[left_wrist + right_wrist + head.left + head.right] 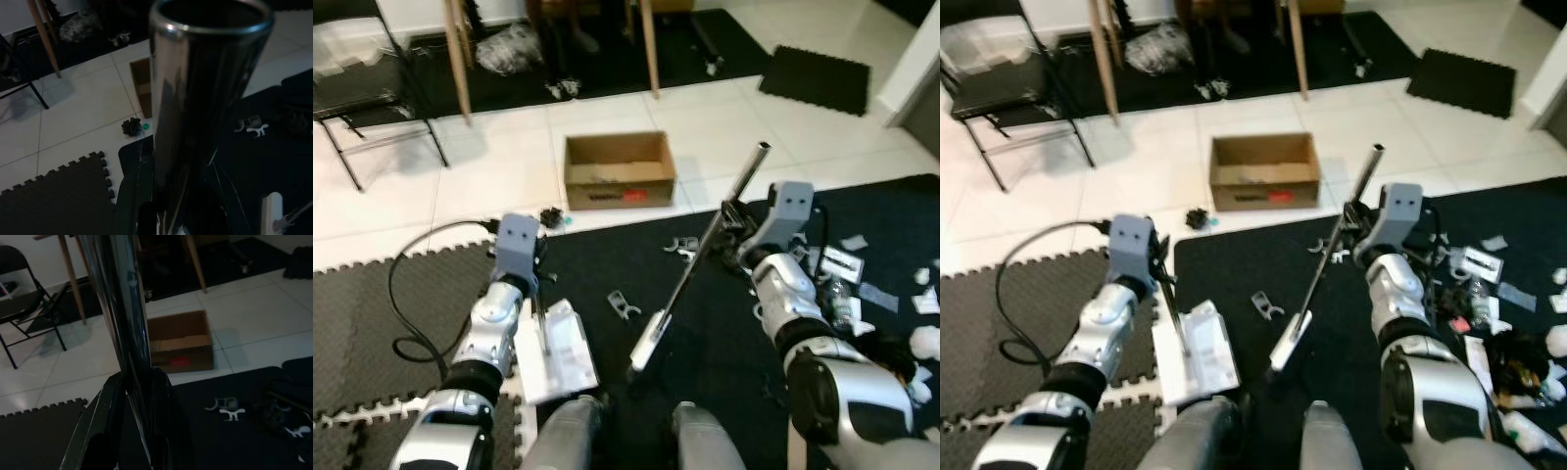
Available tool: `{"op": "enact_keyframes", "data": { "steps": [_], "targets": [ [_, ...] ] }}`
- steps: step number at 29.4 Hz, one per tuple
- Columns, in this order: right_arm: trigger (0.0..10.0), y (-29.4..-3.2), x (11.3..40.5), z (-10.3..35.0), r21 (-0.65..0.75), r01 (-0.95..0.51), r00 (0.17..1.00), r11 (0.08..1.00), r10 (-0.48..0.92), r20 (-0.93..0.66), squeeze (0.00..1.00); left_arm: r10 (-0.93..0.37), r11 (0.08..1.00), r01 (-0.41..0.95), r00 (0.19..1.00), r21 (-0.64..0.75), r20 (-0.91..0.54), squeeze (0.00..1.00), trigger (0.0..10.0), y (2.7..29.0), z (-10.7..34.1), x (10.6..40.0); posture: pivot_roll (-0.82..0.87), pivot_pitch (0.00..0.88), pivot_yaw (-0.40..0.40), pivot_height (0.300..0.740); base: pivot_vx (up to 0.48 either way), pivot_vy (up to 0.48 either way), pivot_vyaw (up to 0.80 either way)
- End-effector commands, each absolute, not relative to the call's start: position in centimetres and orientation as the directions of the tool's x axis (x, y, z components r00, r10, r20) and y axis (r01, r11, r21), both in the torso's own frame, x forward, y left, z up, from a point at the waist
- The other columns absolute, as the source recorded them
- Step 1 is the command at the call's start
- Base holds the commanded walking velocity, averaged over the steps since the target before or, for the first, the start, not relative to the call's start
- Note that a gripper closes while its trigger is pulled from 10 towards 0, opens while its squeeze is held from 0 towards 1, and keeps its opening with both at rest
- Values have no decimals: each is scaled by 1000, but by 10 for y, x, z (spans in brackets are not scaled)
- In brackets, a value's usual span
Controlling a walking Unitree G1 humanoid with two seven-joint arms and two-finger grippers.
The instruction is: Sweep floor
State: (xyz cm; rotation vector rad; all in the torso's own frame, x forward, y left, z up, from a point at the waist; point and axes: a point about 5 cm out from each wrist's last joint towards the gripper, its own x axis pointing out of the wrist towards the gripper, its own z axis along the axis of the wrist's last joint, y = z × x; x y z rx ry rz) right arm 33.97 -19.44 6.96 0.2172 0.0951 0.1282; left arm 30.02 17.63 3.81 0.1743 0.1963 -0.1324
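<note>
1. The right gripper (732,217) is closed around a broom (697,264): a slim, shiny metal pole with an open tube top and a white fitting near its lower end. The pole leans, its top toward one o'clock and its foot toward seven o'clock, resting on the black foam mat (705,333).
2. In the right wrist view the broom's polished pole (122,323) runs between the two black fingers (98,421), which press on it from both sides.
3. The left gripper (536,269) holds the thin metal handle of a white dustpan (558,352). The pan lies flat on the mat at seven o'clock, beside the robot's left forearm.
4. In the left wrist view the dustpan's shiny handle tube (195,98) rises close before the lens.
5. An open cardboard box (619,169) sits on the white tiles at twelve o'clock. A red label shows on its front; its writing is too blurred to read.
6. White scraps of litter (891,284) lie on the mat at three o'clock.
</note>
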Motion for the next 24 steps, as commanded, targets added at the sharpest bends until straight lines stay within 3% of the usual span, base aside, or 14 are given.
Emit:
{"op": "enact_keyframes", "data": {
  "steps": [1, 24],
  "targets": [
    [10000, -193, 338, 68, 201, -117, 988, 973, 134, -76, 0, -103, 974, 133, 980, 181, -167, 0, 10000, 181, 43, 303, 10, 0, 37, 740, 0, 0, 0],
    [10000, -187, 329, 52, 173, -104, 982, 979, 129, -138, 0, -92, 972, 127, 980, 197, -179, 0, 10000, 181, 35, 301, 13, 0, 39, 740, 0, 0, 0]
  ]
}}
